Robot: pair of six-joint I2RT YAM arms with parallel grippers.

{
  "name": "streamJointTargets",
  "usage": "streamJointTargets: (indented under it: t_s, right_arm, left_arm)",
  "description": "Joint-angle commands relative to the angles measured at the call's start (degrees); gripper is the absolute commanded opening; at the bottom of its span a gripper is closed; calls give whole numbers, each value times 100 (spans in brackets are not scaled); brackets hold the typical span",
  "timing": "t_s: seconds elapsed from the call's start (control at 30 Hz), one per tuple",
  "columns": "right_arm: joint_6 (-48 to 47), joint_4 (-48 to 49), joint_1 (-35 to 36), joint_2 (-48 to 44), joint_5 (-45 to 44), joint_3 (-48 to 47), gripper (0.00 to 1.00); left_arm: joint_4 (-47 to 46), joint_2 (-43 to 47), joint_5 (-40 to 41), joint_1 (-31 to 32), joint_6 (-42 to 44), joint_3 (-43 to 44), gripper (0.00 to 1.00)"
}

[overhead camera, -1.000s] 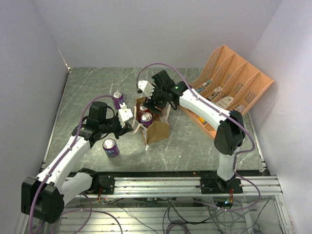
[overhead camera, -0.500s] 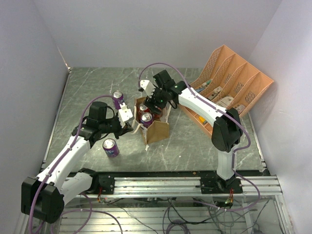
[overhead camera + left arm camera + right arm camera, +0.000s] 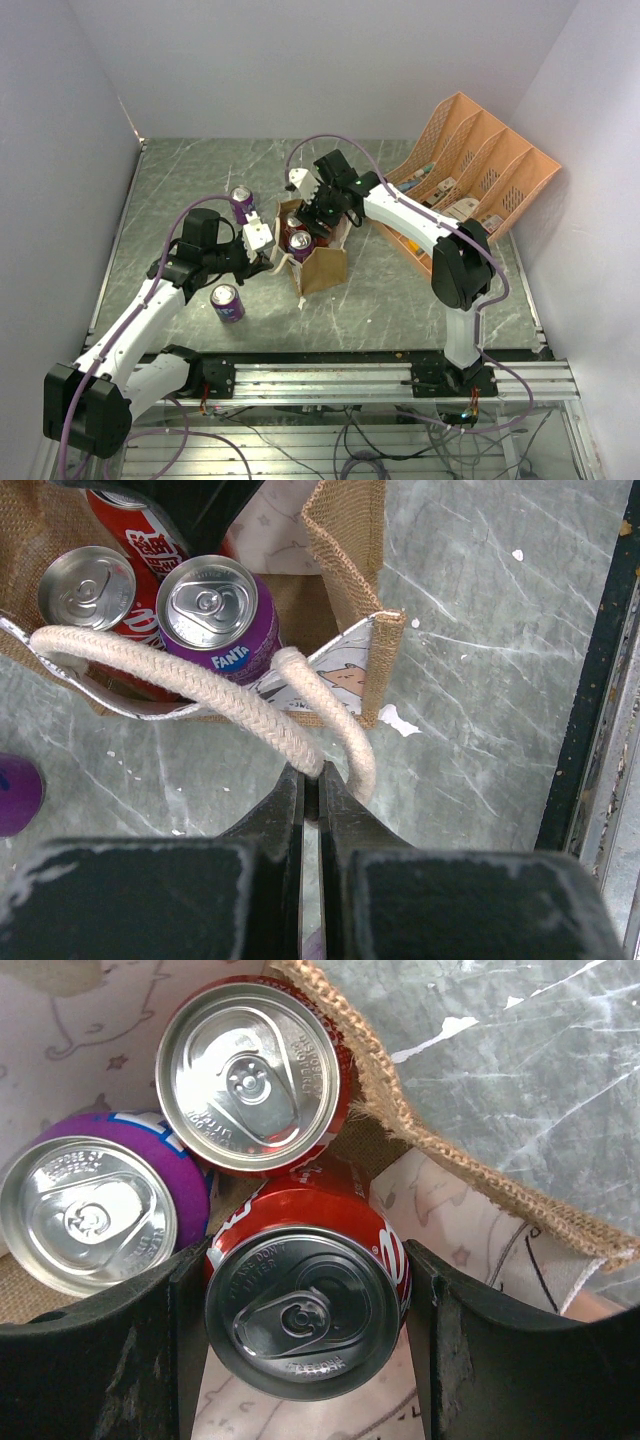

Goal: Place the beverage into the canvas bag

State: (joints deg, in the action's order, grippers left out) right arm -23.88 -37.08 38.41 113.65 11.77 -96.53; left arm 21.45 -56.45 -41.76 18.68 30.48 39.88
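Note:
The tan canvas bag [image 3: 322, 266] stands mid-table with its mouth open. My left gripper [image 3: 271, 256] is shut on its cream rope handle [image 3: 180, 680] and pinches the rope at the fingertips [image 3: 312, 778]. Inside the bag stand a purple Fanta can [image 3: 213, 608] and a red can [image 3: 85, 585]. My right gripper [image 3: 313, 214] reaches down into the bag mouth and is shut on another red can [image 3: 300, 1310], upright between its fingers. The purple can [image 3: 85, 1215], the other red can [image 3: 250, 1075] and the burlap rim [image 3: 430, 1130] show beside it.
Two loose purple cans stand on the table, one by my left arm [image 3: 227, 301] and one to the left of the bag [image 3: 241, 201], near its back corner. An orange plastic organizer [image 3: 470, 180] with small items stands at the right. Walls close in on three sides.
My right gripper has moved down into the bag with the red can. My left gripper has held still on the handle.

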Motion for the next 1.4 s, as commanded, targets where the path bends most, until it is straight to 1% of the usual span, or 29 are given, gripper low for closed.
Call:
streamJointTargets:
  t_s: [0.0,0.3,0.33,0.67,0.77,0.83,1.17,1.37]
  right_arm:
    - [149,399,-26,130,-76,18,36]
    - [70,420,-27,176,-51,148,47]
    - [49,393,-23,296,-52,119,49]
    - [-101,247,-14,316,-162,43,73]
    - [-110,189,-14,317,-159,-13,77]
    - [-129,169,-10,309,-169,-14,80]
    - [-175,-94,55,238,-146,-297,83]
    - [-300,-196,319,-85,-291,-349,83]
  left_arm:
    - [74,79,-315,4,191,-96,7]
    - [0,59,-311,4,188,-127,7]
    - [50,69,-307,4,209,-107,7]
    - [16,57,-342,2,203,-122,7]
    - [129,69,-331,4,236,-65,7]
    - [41,70,-348,4,210,-116,7]
    - [161,113,-341,4,213,-22,7]
    - [-21,65,-258,4,14,9,7]
